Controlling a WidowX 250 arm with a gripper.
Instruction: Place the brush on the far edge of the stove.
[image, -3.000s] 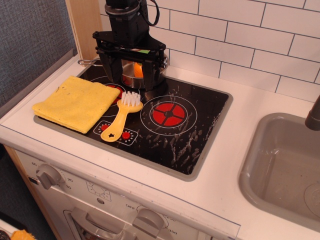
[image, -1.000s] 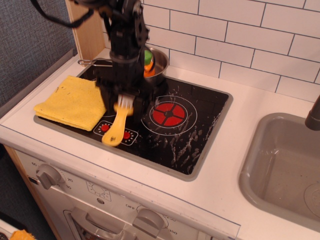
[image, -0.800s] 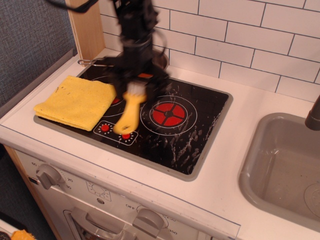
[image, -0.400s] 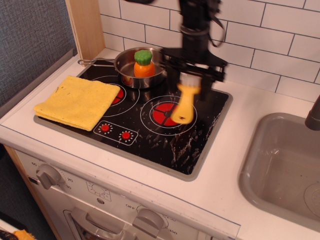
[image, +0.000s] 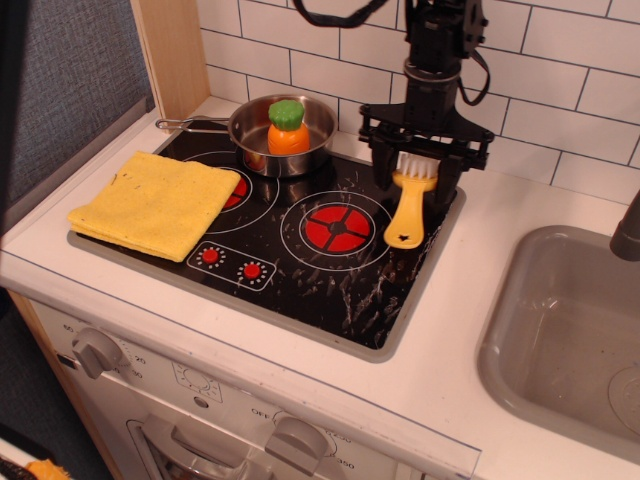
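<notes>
The yellow brush (image: 408, 212) with white bristles hangs in my black gripper (image: 417, 166), handle pointing down and toward the front, star cutout showing. The gripper is shut on the brush's bristle end. It hovers over the back right part of the black stove (image: 350, 280), just right of the red right burner ring (image: 338, 226) and close to the stove's far edge. Whether the handle tip touches the glass cannot be told.
A steel pan (image: 258, 140) holding an orange toy carrot (image: 287, 128) sits on the back left burner. A yellow cloth (image: 150, 203) covers the stove's left edge. A grey sink (image: 560, 330) lies to the right. A white tiled wall stands behind.
My gripper closed on the brush at the front left of the stove, lifted it, and carried it right and back to the stove's far right part. The pan and carrot are now uncovered.
</notes>
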